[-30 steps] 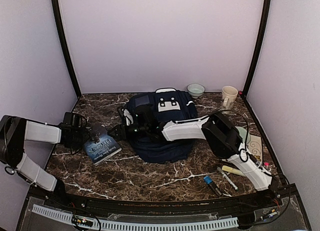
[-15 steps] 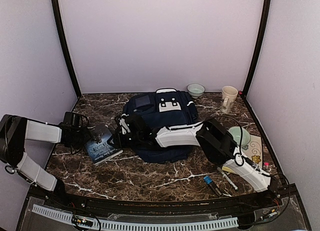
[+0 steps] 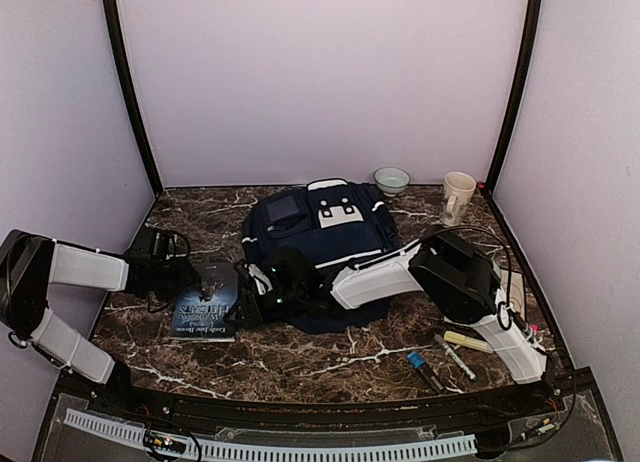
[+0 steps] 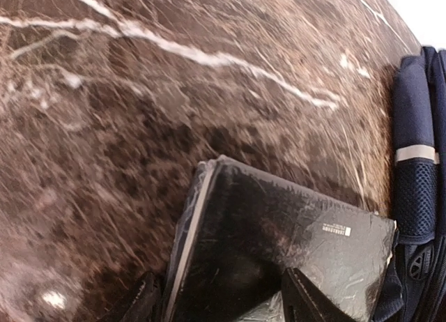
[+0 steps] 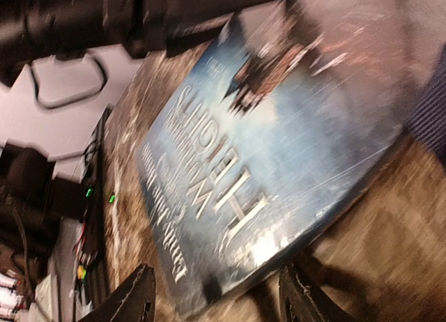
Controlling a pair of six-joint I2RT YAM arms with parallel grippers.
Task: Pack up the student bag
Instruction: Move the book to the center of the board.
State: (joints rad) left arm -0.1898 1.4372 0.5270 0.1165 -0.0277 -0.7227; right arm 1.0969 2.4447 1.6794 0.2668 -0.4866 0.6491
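Left claw (image 4: 224,297) astride book (image 3: 207,302) at its left edge, grip unclear; right claw (image 5: 216,288) wide at book's right, beside student bag (image 3: 320,227)

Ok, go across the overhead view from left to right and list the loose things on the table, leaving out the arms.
book → student bag → bowl → mug. The pens at the near right go blue → white → yellow.

Pale lilac walls (image 3: 320,82), black corner posts (image 3: 128,92), dark white-veined marble tabletop (image 3: 300,357)
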